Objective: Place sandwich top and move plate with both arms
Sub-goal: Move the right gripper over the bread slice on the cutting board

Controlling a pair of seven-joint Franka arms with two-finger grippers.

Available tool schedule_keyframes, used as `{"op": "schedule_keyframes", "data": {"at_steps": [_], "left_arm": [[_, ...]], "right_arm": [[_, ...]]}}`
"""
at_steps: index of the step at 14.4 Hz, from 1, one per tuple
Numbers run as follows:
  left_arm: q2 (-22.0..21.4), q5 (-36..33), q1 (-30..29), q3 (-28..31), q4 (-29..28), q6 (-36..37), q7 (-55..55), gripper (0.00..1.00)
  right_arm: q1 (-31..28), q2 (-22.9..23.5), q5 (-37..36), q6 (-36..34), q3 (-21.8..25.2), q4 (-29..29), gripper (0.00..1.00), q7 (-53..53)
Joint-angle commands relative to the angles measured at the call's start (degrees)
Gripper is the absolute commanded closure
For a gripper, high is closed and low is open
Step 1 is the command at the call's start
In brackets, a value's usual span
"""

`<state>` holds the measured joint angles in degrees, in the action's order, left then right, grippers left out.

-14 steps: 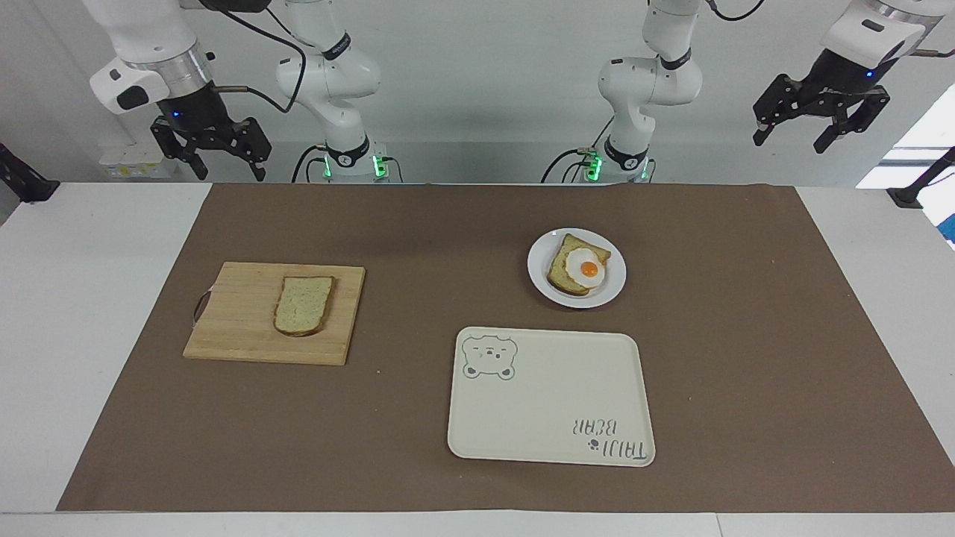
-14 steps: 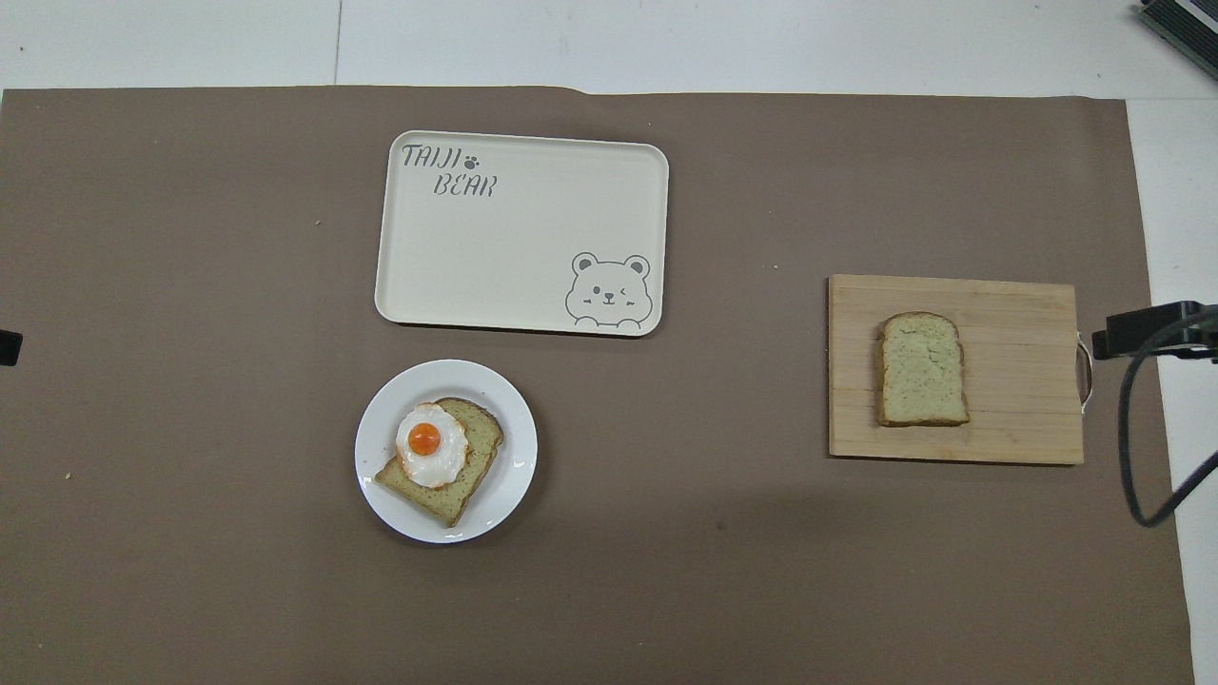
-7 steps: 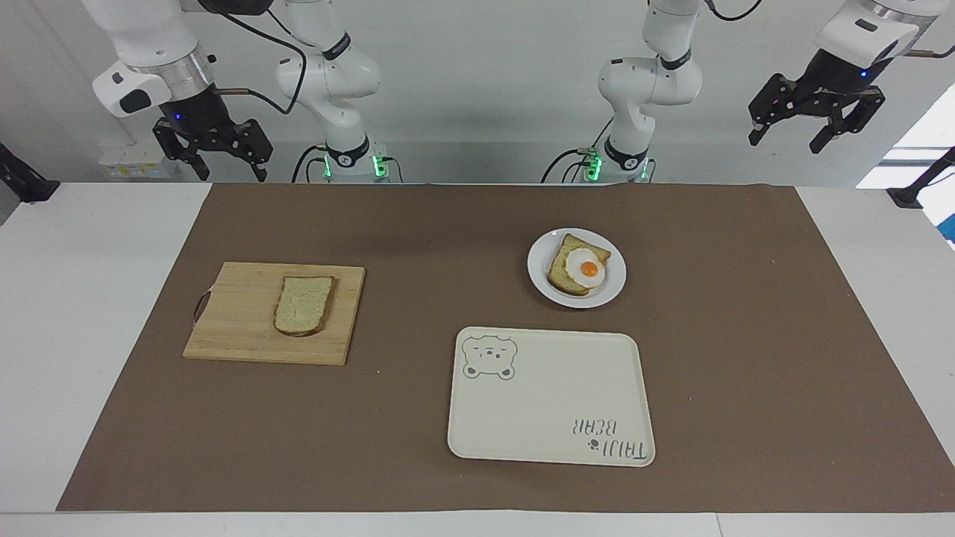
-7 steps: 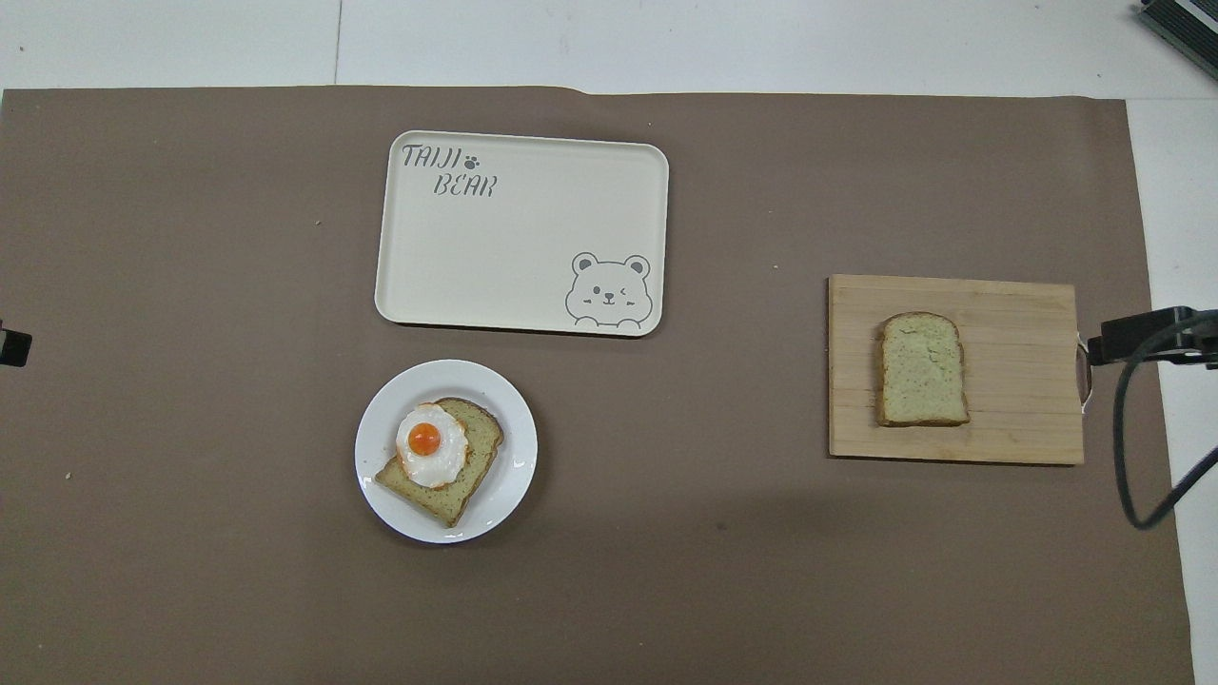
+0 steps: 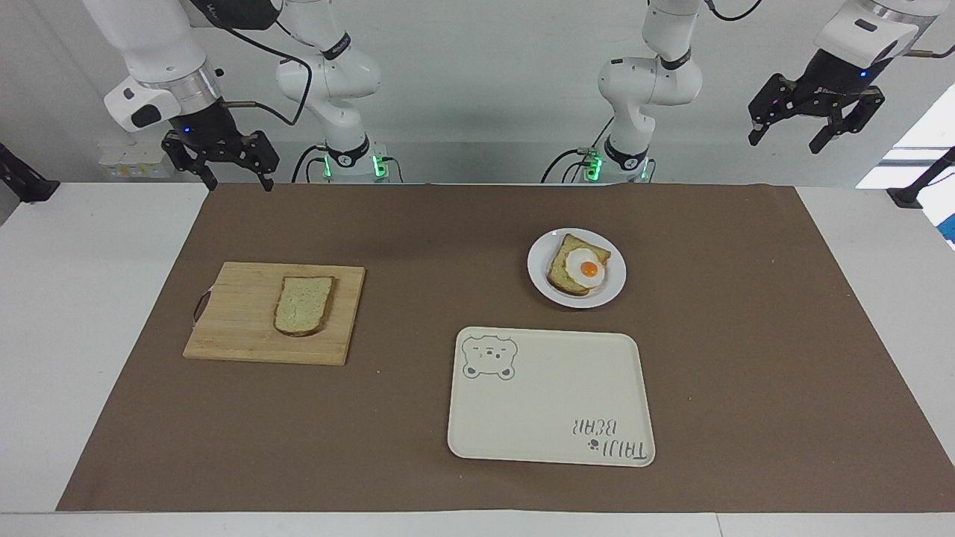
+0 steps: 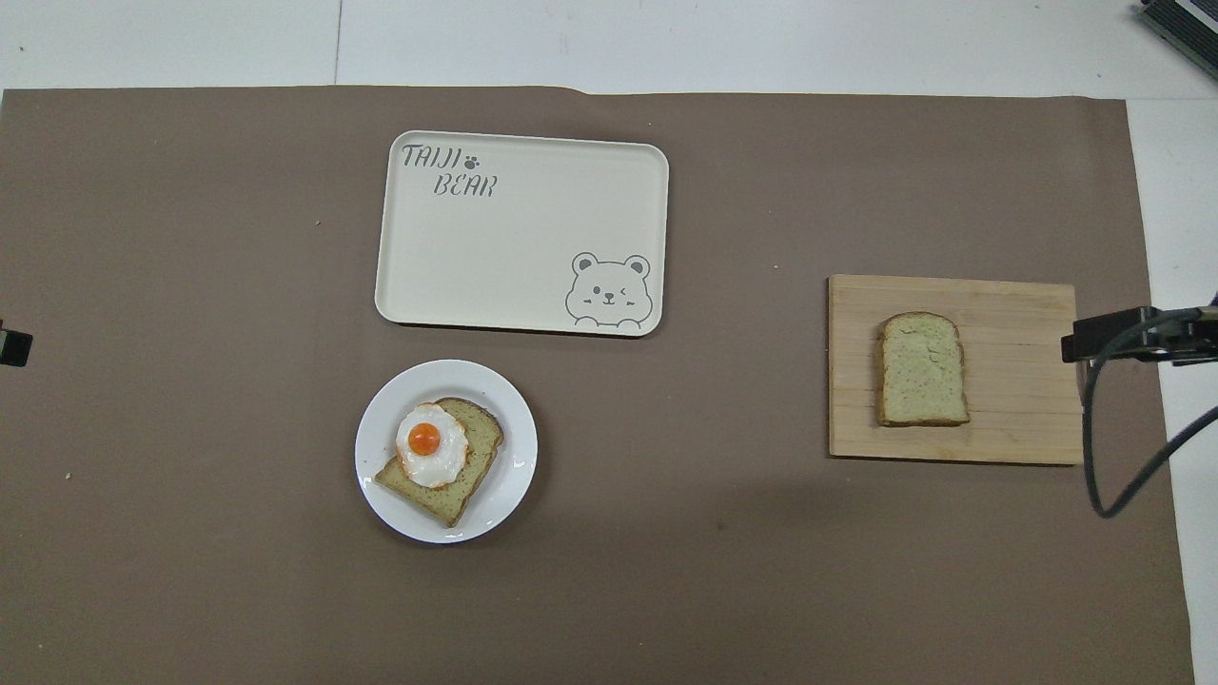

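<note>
Overhead view shows you the sandwich top (image 6: pixel 922 369) lying flat on a wooden cutting board (image 6: pixel 1009 419) toward the right arm's end of the tabletop (image 5: pixel 89 313). Your plate (image 6: pixel 509 476) sits well apart from it, toward the left arm's end, carrying toast with a fried egg (image 6: pixel 431 444). A cream bear-printed tray (image 6: pixel 495 257) lies just farther from the robots than the plate. Your right end effector (image 5: pixel 233 177) hangs released and empty over the mat's edge; your left end effector (image 5: pixel 786 139) is raised, released, empty.

Both claws (image 5: pixel 818 136) (image 5: pixel 237 176) raised, open
</note>
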<state>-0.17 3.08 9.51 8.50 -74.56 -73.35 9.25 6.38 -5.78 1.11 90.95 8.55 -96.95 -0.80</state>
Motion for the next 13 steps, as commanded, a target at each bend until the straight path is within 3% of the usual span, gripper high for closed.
{"op": "schedule_keyframes", "data": {"at_steps": [1, 13], "left_arm": [[-1.6, 0.2, 0.6, 0.4, -1.8, 0.0, 0.0, 0.0], [-1.6, -0.6, 0.5, 0.4, -1.8, 0.3, -0.1, 0.0]], "right_arm": [[-0.5, -1.2, 1.8, 3.3, -0.2, -3.4, 0.0, 0.9], [-0.7, 1.6, 3.0, 13.6, -0.2, -10.2, 0.0, 0.9]]}}
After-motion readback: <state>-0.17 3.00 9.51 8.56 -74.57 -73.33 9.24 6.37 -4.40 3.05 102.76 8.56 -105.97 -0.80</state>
